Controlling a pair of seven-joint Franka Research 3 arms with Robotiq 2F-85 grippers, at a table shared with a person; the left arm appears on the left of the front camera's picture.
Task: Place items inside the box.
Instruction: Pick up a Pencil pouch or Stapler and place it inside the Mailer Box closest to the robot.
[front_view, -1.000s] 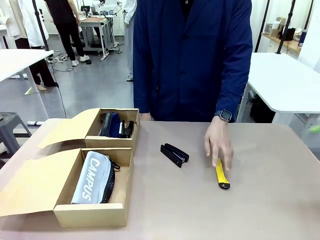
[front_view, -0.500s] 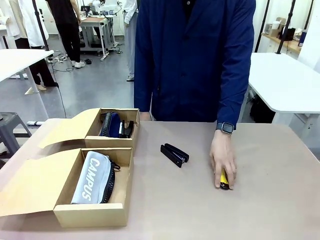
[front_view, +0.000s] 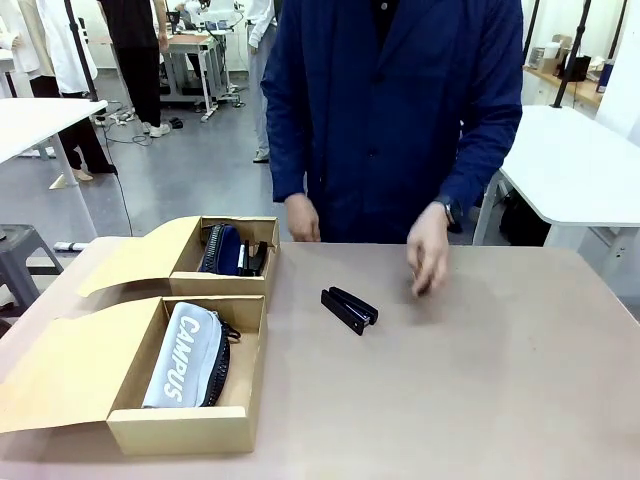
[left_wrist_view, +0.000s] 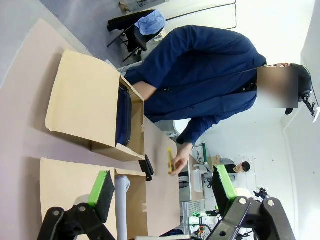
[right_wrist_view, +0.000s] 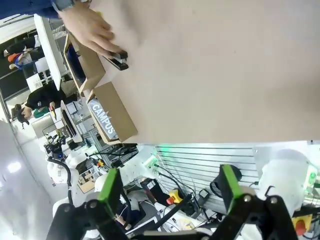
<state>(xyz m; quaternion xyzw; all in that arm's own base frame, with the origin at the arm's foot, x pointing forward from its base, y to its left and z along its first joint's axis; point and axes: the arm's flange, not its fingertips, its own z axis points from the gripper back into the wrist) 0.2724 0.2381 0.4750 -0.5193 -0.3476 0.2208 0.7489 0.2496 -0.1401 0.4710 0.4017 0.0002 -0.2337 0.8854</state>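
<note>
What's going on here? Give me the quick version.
A person's hand holds the yellow utility knife up off the table. The black stapler lies loose on it. The CAMPUS pouch sits in the near box, and a navy pouch in the far box. The left gripper and right gripper have their jaws open, holding nothing.

Grey CAMPUS pouch lies in the near box, navy pouch in the far box — black stapler on the desk, yellow knife held aloft.
</note>
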